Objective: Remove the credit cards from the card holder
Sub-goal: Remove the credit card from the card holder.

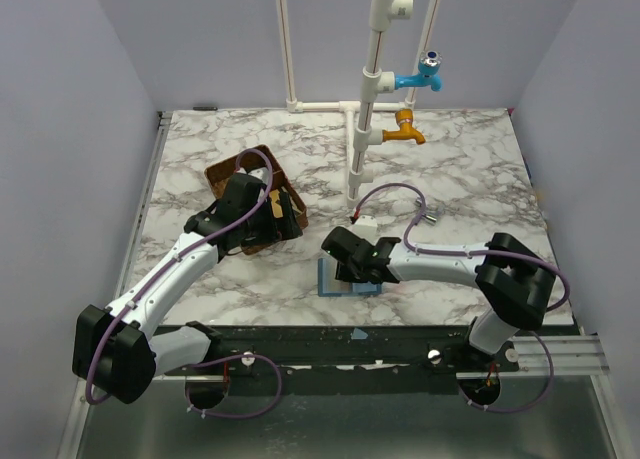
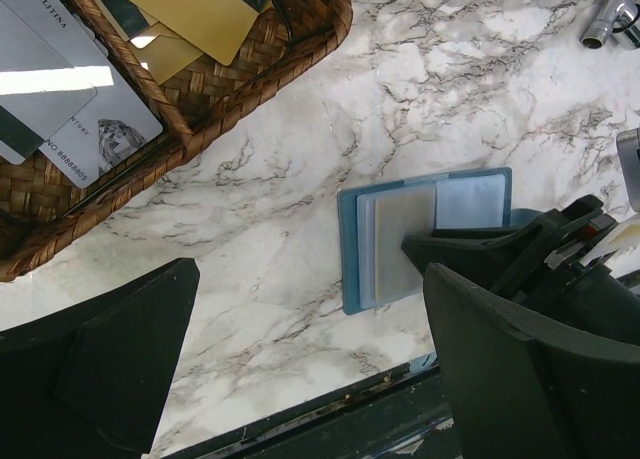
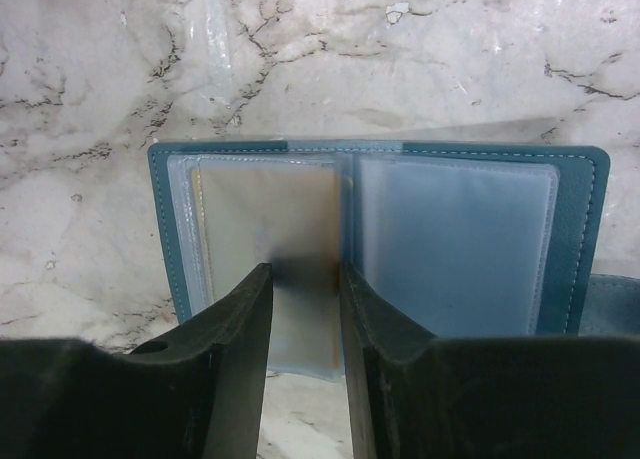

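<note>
The blue card holder (image 1: pixel 328 278) lies open flat near the table's front edge. It also shows in the left wrist view (image 2: pixel 349 239) and the right wrist view (image 3: pixel 577 229). A pale beige-grey card (image 3: pixel 265 214) sits in its left clear pocket; the right pocket (image 3: pixel 455 239) looks empty. My right gripper (image 3: pixel 305 279) is low over the holder, jaws a narrow gap apart, straddling the card's lower part. In the top view the right gripper (image 1: pixel 348 261) covers much of the holder. My left gripper (image 1: pixel 287 216) is open and empty, by the brown tray.
A brown woven divided tray (image 1: pixel 222 169) at the left holds grey cards (image 2: pixel 70 109) and gold cards (image 2: pixel 190 9). A white pipe stand (image 1: pixel 366 109) with blue and orange taps stands at the back. A metal plug (image 2: pixel 608 21) lies on the marble. The table's front edge (image 2: pixel 330 399) is close.
</note>
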Robot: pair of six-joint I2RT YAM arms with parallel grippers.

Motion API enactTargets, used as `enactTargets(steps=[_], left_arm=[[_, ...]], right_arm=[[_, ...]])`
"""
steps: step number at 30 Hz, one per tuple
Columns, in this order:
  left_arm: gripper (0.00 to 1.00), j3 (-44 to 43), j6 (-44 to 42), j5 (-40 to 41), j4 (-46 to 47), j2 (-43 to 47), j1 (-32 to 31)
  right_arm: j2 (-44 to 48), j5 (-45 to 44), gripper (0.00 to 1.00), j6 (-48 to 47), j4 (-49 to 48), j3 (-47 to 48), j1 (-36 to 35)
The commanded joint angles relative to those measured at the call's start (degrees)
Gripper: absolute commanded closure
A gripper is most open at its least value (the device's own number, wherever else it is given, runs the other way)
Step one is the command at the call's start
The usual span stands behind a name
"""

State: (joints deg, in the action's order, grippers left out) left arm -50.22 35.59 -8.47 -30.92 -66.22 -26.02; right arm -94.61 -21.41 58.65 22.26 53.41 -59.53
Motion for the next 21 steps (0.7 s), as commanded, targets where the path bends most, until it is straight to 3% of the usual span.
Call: enactTargets(steps=[1,5,8,14,18,21], left_arm=[[0.01,0.1,-0.2,-1.4,1.2,-0.4,-0.4],[0.02,0.7,-0.1,-2.2,1.7,-0.9,-0.5],[0.02,1.2,0.1,-2.9,2.0,-1.4,-0.8],[0.06,1.7,0.7,-4.0,2.8,-2.8,-2.3],[0.15,2.0,1.3,-4.8,3.6,-4.1,-3.4],[0.27,2.1,1.7,-5.6,4.5,-5.3,-4.3]], right_arm=[[-1.6,-1.8,0.67,0.8,2.7,-0.7,-0.3],[-1.5,-2.1,0.74,1.4,2.8,-1.6,-0.3],[-1.1,-2.3,0.85,2.1,2.7,-2.6,-0.3],[0.6,-2.2,0.94,3.1,1.4,-5.3,0.5],[3.3,-0.8,0.97,3.2,-1.3,-8.1,1.5],[5.4,1.2,0.98,2.8,-4.7,-10.7,2.6]])
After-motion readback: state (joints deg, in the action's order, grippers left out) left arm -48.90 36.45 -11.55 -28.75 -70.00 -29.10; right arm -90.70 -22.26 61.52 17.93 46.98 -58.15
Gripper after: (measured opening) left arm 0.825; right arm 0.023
